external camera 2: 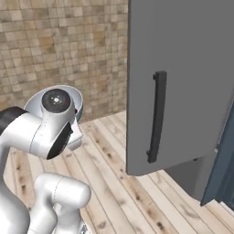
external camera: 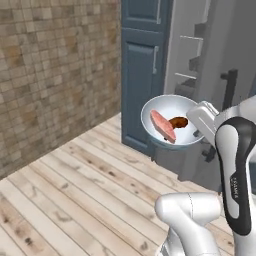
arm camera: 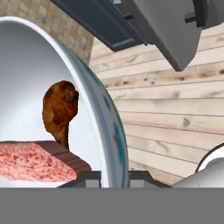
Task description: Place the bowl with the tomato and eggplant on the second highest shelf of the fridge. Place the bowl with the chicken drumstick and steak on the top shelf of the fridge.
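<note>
Open fridge (external camera: 200, 55) ahead, pale shelves showing inside, door (external camera 2: 183, 82) swung wide to the right. Held up in front of it, well off the floor: white bowl (external camera: 170, 112), stiff and glossy, probably slippery at the rim and apt to tip its load if tilted. Pinched at the rim, gripper (arm camera: 114, 175) clamped nearly closed over the thin wall, a sound place to hold. Inside, flat pink steak (external camera: 163, 125), likely to slide; beside it, small brown chicken drumstick (external camera: 178, 121), likely to roll.
</note>
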You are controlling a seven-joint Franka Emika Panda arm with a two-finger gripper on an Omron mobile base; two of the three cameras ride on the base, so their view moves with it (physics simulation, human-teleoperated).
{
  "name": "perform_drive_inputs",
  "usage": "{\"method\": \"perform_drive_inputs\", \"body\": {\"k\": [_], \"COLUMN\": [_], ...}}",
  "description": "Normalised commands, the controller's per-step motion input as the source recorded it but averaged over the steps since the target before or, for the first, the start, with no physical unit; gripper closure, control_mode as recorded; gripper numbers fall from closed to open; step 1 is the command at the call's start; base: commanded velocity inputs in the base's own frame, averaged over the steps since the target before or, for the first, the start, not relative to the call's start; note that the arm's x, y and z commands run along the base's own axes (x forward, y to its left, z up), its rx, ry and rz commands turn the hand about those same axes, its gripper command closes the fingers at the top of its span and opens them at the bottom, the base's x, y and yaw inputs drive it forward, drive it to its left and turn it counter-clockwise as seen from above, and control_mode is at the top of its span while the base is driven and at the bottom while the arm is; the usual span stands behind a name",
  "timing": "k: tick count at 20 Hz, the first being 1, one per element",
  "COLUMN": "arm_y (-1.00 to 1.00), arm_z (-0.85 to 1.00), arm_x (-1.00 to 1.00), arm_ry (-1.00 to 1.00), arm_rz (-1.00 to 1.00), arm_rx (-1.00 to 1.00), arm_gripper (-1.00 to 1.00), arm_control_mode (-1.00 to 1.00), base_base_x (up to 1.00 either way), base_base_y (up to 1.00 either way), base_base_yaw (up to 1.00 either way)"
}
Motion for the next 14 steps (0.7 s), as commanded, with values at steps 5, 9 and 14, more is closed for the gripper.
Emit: {"method": "perform_drive_inputs", "body": {"k": [5,9,14], "arm_y": [0.0,0.0,0.0], "arm_z": [0.0,0.0,0.0], "arm_x": [0.0,0.0,0.0], "arm_ry": [0.0,0.0,0.0], "arm_rz": [0.0,0.0,0.0], "arm_rx": [0.0,0.0,0.0], "arm_gripper": [1.0,1.0,1.0], "arm_control_mode": [1.0,1.0,1.0], "base_base_x": [1.0,1.0,1.0], "base_base_y": [0.93,0.93,0.92], "base_base_yaw": [-0.18,-0.49,-0.56]}}
